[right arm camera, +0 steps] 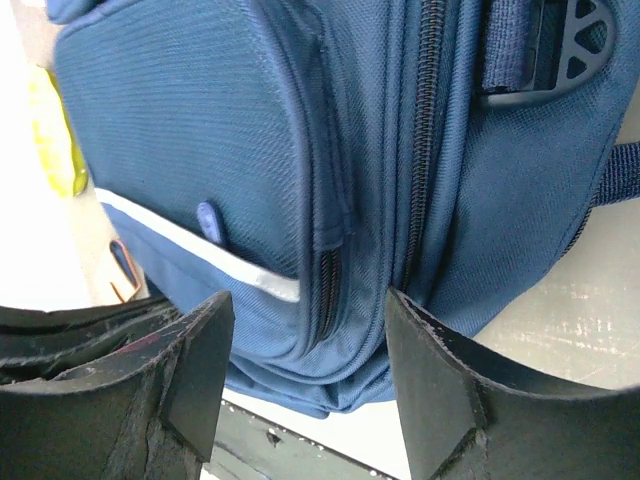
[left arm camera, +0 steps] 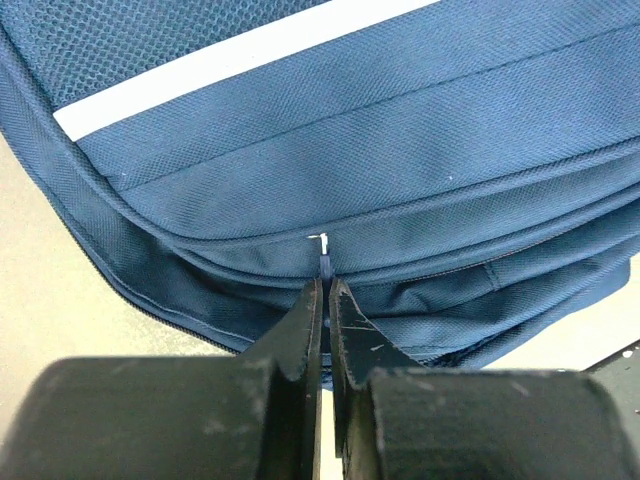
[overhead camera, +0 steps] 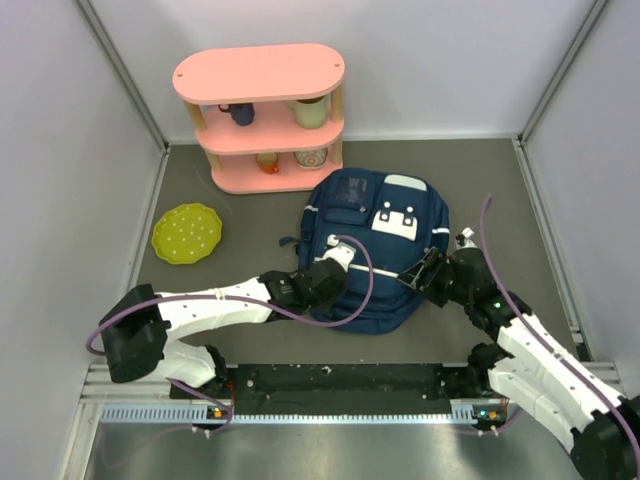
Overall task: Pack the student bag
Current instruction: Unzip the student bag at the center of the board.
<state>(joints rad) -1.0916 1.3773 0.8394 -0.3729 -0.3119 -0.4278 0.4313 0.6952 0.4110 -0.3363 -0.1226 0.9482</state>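
From my station, the nearest thing is the left end effector [left arm camera: 325, 285], clenched at the near edge of the student bag [overhead camera: 395, 285]. Its two fingers are pressed together on the small zipper pull [left arm camera: 323, 262], whose tab runs down into the slit between the tips. The right end effector [right arm camera: 305, 300] is released at the bag's right side, its jaws standing apart and holding nothing, with a zipped seam of the bag showing between them. The bag lies flat on the table [overhead camera: 480, 190], front face up. Every zip I can see on it is closed, so what it holds is hidden from me. A white stripe [left arm camera: 240, 55] crosses the navy fabric, and a black plastic buckle [right arm camera: 560, 50] is cut off at the top of the right wrist view. The white patches [overhead camera: 397, 218] on the bag's front carry dark marks too small for me to read. Left of the bag lies a lime-green dotted plate [overhead camera: 187, 233] with nothing on it. Beyond the bag's far left corner stands a pink shelf [overhead camera: 258, 72]. Its upper tier holds a dark blue mug [overhead camera: 238, 112] and a pale cup [overhead camera: 310, 112]. The lower tier holds an orange cup [overhead camera: 267, 160] and a patterned bowl [overhead camera: 311, 158], both partly hidden under the tier above.
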